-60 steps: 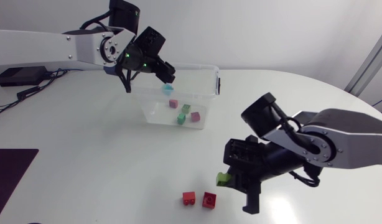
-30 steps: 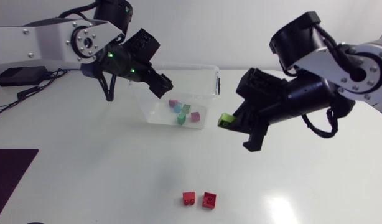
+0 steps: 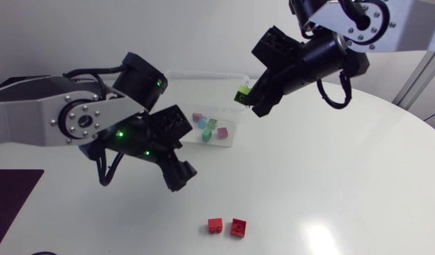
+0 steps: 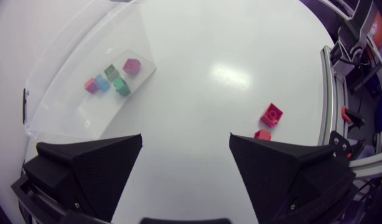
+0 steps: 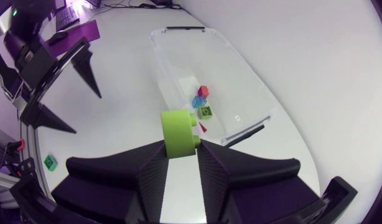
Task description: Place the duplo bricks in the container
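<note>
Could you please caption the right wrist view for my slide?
Right end effector shut on a lime brick, clear container ahead.

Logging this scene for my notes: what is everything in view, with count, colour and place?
white table: one, under everything.
clear plastic container: one, transparent, far middle of the table.
duplo bricks inside it: five, pink, blue, two green, magenta.
red duplo bricks: two, side by side on the table's near part.
lime-green duplo brick: one, held near the container's end.
dark mat: one, table's near-left.
left gripper: black, open, empty, between container and red bricks.
right gripper: black, shut on the lime-green duplo brick.
</note>
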Robot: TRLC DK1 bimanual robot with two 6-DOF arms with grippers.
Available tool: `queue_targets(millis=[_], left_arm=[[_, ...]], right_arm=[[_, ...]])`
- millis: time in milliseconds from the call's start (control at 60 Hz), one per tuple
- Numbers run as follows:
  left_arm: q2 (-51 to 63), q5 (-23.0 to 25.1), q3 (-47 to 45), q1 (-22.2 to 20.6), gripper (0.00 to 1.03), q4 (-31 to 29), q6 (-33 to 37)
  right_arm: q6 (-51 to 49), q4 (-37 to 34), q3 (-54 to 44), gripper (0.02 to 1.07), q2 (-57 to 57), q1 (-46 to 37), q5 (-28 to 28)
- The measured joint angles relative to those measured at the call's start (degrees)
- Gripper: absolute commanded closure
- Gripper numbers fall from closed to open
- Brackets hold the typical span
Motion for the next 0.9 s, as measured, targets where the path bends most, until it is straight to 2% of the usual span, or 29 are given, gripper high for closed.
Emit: queue_targets(millis=[267,517,667,683,717,783,800,900], left_arm=[[-3.19,-0.02,-7.08,-3.74,0.06,0.02,0.85],[-5.33,-0.04,-11.87,-4.63,0.06,0.04,0.87],[-5.38,-0.04,-14.19,-7.21,0.06,0.07,0.87],[-5.38,-0.02,-14.45,-7.50,0.06,0.07,0.87],[-5.35,-0.02,-14.97,-8.20,0.06,0.07,0.85],[-5.38,-0.02,-15.69,-9.31,0.06,0.04,0.85],[-5.38,-0.02,-15.85,-9.51,0.06,0.04,0.85],[-5.38,-0.02,-16.00,-10.93,0.06,0.07,0.83]], right_arm=[[2.45,0.00,9.66,0.88,10.14,-1.27,0.02],[3.85,0.00,14.38,0.88,15.98,-1.27,0.02],[3.87,0.02,16.70,0.87,18.60,-1.27,1.14],[3.87,0.09,16.98,0.82,18.93,-1.27,1.44],[3.87,0.28,17.53,0.64,19.65,-1.27,1.95],[4.00,0.44,18.36,0.10,21.03,-1.29,3.04],[4.09,0.44,18.45,0.05,21.22,-1.33,3.06],[4.85,0.44,18.49,0.06,22.05,-1.68,3.30]])
